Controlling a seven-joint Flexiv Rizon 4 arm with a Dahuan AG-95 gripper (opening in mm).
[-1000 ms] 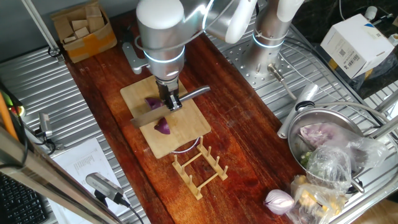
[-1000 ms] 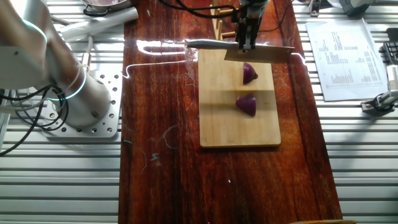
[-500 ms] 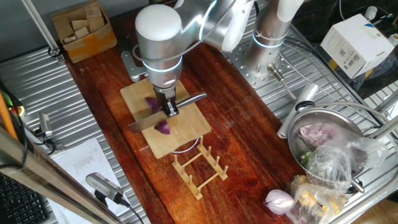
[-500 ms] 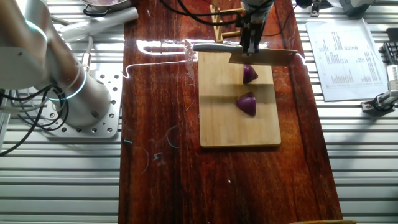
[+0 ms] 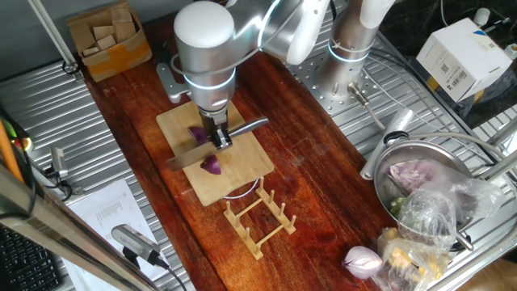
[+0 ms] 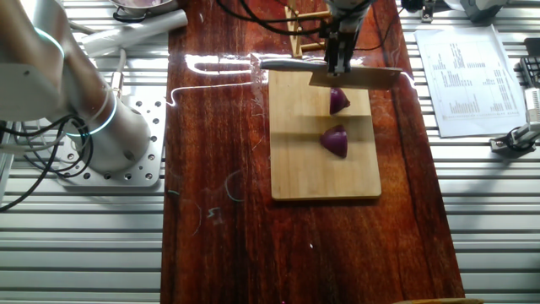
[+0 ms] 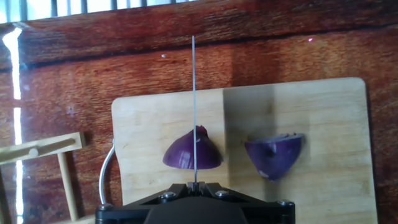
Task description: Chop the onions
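Observation:
Two purple onion wedges lie on the bamboo cutting board [image 5: 234,179] [image 6: 304,160] [image 7: 323,106]. My gripper [image 5: 216,139] [image 6: 337,64] [image 7: 194,185] is shut on the cleaver [image 5: 191,158] [image 6: 354,78] where blade meets handle. In the hand view the cleaver [image 7: 193,93] shows edge-on as a thin line that crosses the middle of one onion wedge [image 7: 183,152] [image 5: 212,166] [image 6: 338,102]. The other onion wedge [image 7: 274,155] [image 5: 197,132] [image 6: 335,140] lies apart from the blade, skin side up. Whether the edge touches the wedge cannot be told.
A wooden rack [image 5: 260,215] [image 6: 305,25] [image 7: 43,155] stands just off the board's end. A metal bowl of vegetables [image 5: 420,174], a whole onion [image 5: 363,260] and a white box [image 5: 464,52] are to one side. A printed sheet [image 6: 468,80] lies beside the wooden top.
Over the last second the cleaver has shifted over the wedge nearest the rack and come down closer to it. Since half a second ago hardly anything has moved.

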